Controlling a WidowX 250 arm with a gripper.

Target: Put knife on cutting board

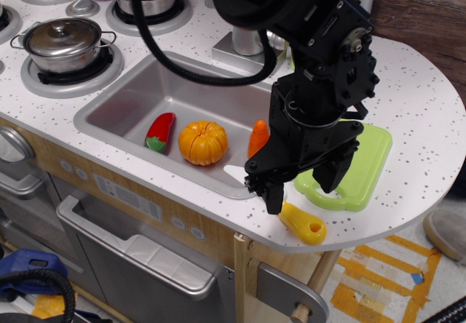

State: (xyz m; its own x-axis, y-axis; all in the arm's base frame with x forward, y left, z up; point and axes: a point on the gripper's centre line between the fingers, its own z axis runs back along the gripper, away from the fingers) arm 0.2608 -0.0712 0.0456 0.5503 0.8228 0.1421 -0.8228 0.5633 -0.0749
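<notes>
The knife [306,225] lies on the white counter near its front edge. Its yellow handle with the round hole points right, and its middle is hidden behind my left fingertip [274,198]. The light green cutting board [366,164] lies just behind and to the right of the knife, its handle cut-out toward the front. My gripper [301,186] hangs low over the knife's middle and the board's near corner. Its jaws are open with nothing between them.
The steel sink [124,105] to the left holds a red pepper [160,132], a toy pumpkin [203,142] and an orange carrot [258,137]. A lidded pot [62,44] stands on the stove at back left. The counter's rounded edge [378,236] is close in front.
</notes>
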